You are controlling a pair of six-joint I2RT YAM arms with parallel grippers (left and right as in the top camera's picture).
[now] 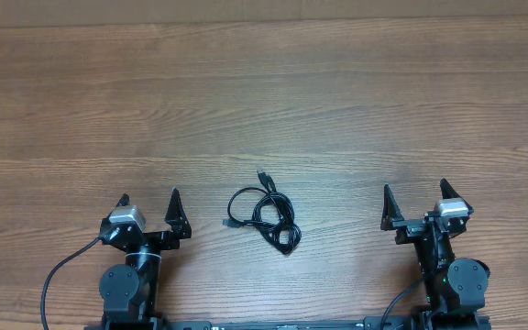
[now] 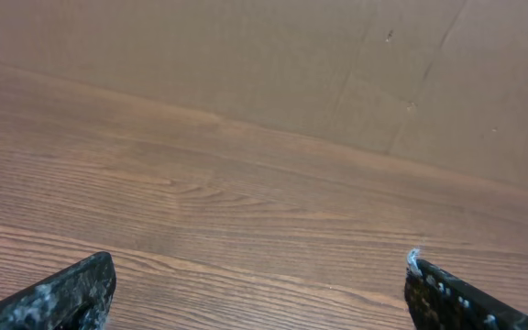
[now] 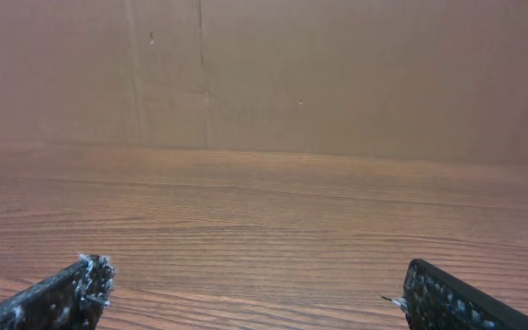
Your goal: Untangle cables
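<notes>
The cables [image 1: 266, 217] are thin black cords bunched in tangled loops on the wooden table [image 1: 264, 101], near the front middle, with small plug ends sticking out at the top and left. My left gripper [image 1: 148, 203] is open and empty, to the left of the bundle. My right gripper [image 1: 415, 193] is open and empty, to the right of it. Both wrist views show only open fingertips, the left gripper [image 2: 259, 280] and the right gripper [image 3: 255, 284], over bare wood; the cables are out of view there.
A brown cardboard wall [image 2: 337, 73] stands along the table's far edge, also in the right wrist view [image 3: 337, 73]. Thicker black arm wires [image 1: 58, 275] trail at the front left.
</notes>
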